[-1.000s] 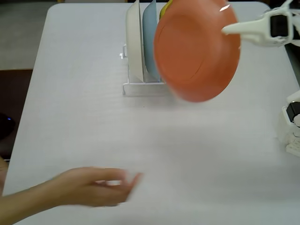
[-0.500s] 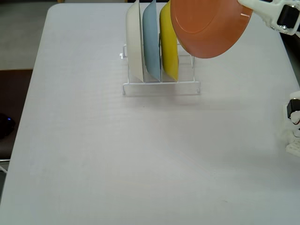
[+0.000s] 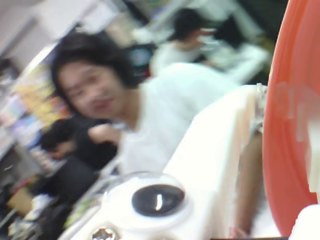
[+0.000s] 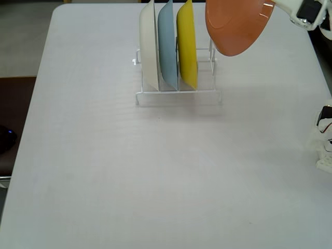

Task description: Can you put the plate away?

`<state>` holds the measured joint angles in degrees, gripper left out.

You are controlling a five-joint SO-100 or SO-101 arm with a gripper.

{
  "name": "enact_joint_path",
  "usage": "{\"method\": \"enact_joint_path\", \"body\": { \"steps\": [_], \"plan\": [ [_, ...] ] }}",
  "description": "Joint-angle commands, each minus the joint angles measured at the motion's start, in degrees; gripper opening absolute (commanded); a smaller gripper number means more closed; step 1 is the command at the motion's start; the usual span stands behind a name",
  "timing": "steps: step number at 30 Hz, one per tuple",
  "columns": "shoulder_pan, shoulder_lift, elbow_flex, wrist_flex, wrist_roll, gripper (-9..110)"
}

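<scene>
The orange plate hangs tilted in the air at the top right of the fixed view. It is just right of and above the yellow plate in the white wire rack. My gripper is shut on the orange plate's upper right rim. In the blurred wrist view the orange plate fills the right edge, on edge. My gripper closes on it, with the white finger to its left.
The rack also holds a white plate and a light blue plate, both upright. One slot right of the yellow plate stands free. The arm's base is at the right edge of the grey table. People show blurred behind in the wrist view.
</scene>
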<state>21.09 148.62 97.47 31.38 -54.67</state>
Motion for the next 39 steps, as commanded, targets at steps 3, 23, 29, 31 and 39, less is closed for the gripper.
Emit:
{"method": "enact_joint_path", "body": {
  "steps": [3, 23, 29, 31, 39],
  "plan": [
    [3.34, -1.41, -2.29, 0.88, -0.09, -1],
    [4.13, -11.16, -1.41, -5.36, 3.60, -1],
    [2.90, -15.73, -1.14, -8.70, 4.75, -1],
    [2.72, -15.82, -0.44, -9.23, 4.48, -1],
    [5.98, -17.05, 6.59, -9.76, 7.47, -1]
  ]
}}
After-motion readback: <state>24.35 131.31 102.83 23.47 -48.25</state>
